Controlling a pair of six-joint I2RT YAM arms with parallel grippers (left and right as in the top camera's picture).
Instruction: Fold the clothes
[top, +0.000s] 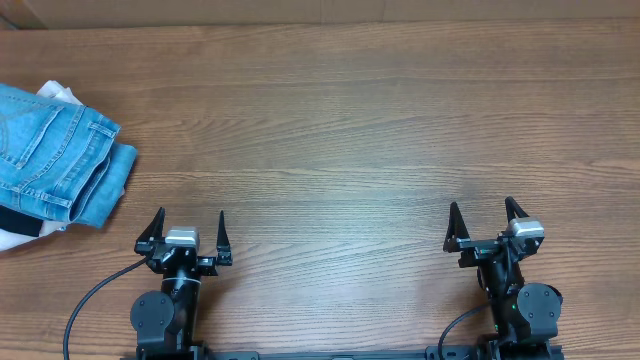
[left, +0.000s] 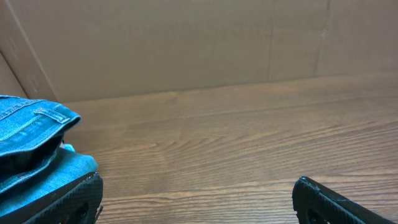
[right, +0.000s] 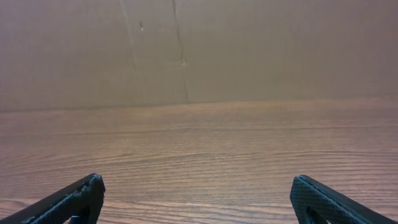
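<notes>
The light-blue denim jeans (top: 55, 155) lie folded in a stack at the far left edge of the table, partly cut off by the frame. They also show in the left wrist view (left: 34, 149) at the left. My left gripper (top: 190, 222) is open and empty near the front edge, to the right of and nearer than the jeans; in its wrist view (left: 198, 186) only wood lies between the fingers. My right gripper (top: 483, 214) is open and empty at the front right, with bare wood between its fingers (right: 198, 186).
A white garment (top: 60, 93) peeks out behind the jeans and a black garment (top: 18, 222) with more white cloth lies under their near side. A cardboard wall (left: 186, 43) stands along the back of the wooden table (top: 340, 130).
</notes>
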